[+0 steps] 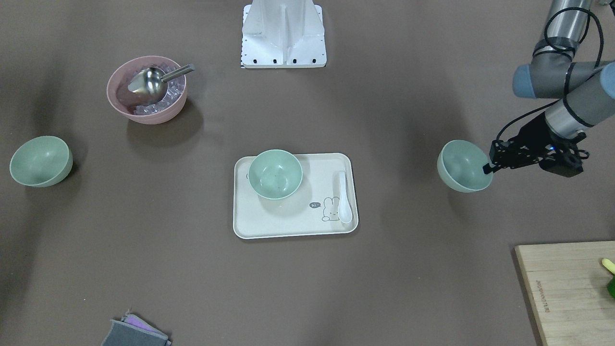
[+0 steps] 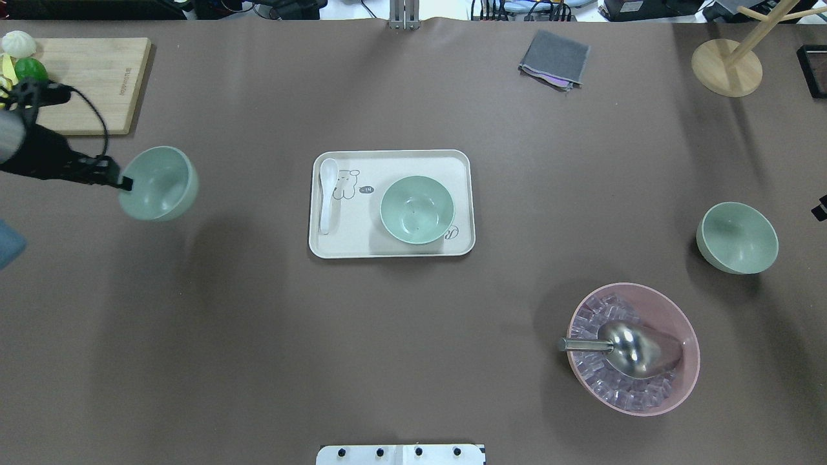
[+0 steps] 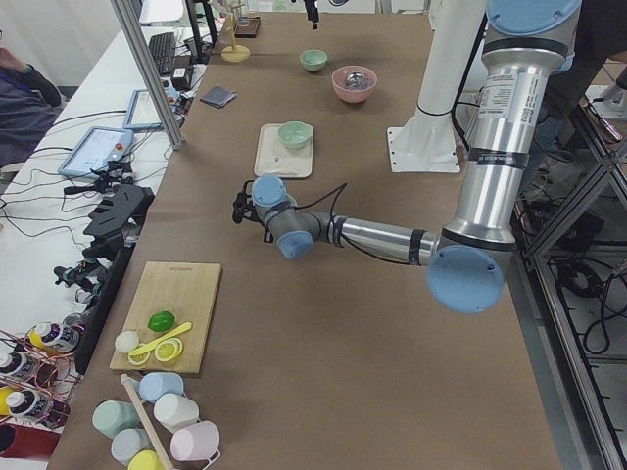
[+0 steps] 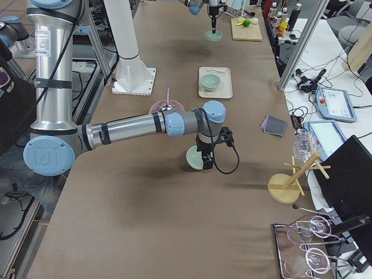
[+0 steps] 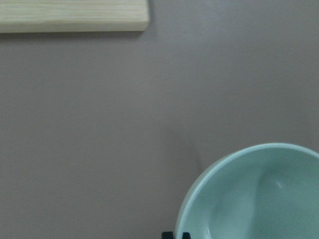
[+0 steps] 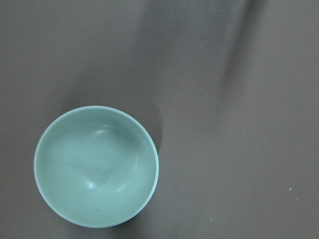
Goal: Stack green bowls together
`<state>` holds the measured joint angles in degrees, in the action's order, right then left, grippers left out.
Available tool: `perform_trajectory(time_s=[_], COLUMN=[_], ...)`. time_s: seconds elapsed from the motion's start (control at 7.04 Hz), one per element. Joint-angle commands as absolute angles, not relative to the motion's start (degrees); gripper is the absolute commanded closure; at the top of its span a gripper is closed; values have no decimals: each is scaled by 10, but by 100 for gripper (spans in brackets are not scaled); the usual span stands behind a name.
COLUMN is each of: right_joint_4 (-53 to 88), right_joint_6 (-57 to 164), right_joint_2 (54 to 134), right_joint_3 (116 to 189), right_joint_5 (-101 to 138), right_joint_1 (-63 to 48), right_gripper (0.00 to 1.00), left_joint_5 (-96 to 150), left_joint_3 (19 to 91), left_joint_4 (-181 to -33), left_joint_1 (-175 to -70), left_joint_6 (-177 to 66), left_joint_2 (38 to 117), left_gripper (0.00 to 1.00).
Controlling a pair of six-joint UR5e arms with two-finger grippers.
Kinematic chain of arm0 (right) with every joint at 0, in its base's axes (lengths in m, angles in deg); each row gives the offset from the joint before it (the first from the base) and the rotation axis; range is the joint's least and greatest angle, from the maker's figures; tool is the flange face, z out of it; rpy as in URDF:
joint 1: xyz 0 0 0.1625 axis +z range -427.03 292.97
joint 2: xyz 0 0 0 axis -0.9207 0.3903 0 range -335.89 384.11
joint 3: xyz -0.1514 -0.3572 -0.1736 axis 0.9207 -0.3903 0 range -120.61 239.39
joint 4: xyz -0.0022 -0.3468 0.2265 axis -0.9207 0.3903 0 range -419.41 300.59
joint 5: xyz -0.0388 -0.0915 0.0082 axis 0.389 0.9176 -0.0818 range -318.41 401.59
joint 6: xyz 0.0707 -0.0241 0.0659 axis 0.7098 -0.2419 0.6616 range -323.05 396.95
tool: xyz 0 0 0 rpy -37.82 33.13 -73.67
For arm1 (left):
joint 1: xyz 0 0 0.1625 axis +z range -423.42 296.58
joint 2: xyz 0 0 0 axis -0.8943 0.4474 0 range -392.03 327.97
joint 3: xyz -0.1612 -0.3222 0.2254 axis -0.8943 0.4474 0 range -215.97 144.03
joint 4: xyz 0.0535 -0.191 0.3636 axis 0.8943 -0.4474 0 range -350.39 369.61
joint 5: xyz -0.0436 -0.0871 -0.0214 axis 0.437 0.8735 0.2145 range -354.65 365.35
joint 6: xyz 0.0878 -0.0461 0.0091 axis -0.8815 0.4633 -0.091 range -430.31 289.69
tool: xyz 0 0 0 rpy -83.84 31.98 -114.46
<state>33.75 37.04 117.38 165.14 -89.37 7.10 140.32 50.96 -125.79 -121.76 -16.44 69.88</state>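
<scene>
Three pale green bowls are in view. One green bowl (image 1: 275, 174) (image 2: 417, 209) sits upright on the cream tray (image 1: 293, 226) at the table's middle. A second green bowl (image 2: 161, 184) (image 1: 462, 166) (image 5: 259, 199) is on my left side, tilted. My left gripper (image 2: 126, 184) (image 1: 487, 168) (image 5: 175, 235) is shut on its near rim. The third green bowl (image 2: 736, 237) (image 1: 41, 161) (image 6: 96, 166) stands on my right side. My right gripper (image 4: 203, 152) hangs over it, apart; I cannot tell whether it is open or shut.
A pink bowl (image 2: 685, 381) with ice and a metal scoop (image 2: 636, 349) stands near the right bowl. A white spoon (image 2: 327, 194) lies on the tray. A cutting board (image 2: 90, 84) with fruit is behind the left gripper. A grey cloth (image 2: 554, 58) and a wooden stand (image 2: 727, 68) are at the far side.
</scene>
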Motion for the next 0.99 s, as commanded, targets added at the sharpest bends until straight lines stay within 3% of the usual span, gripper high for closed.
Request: perform_trajectory(time_s=[0.0,0.43,0.85], right_joint_4=[338,338,338], right_joint_6=[370,370,370], right_joint_2=[1174,1175,1173], right_joint_3=[1649,1645,1637], right_joint_5=[-895,-895,-895], right_joint_1=[71,71,71], right_gripper=[0,0,0], left_joint_5=[1332,1284,1209], left_joint_3=[513,512,509], left_joint_4=[-1134,-998,-908], left_joint_1=[-1135,-1074,-1006], left_joint_6=[-69,24,73], left_joint_2=[846,983,1051], left_gripper=[100,100,100])
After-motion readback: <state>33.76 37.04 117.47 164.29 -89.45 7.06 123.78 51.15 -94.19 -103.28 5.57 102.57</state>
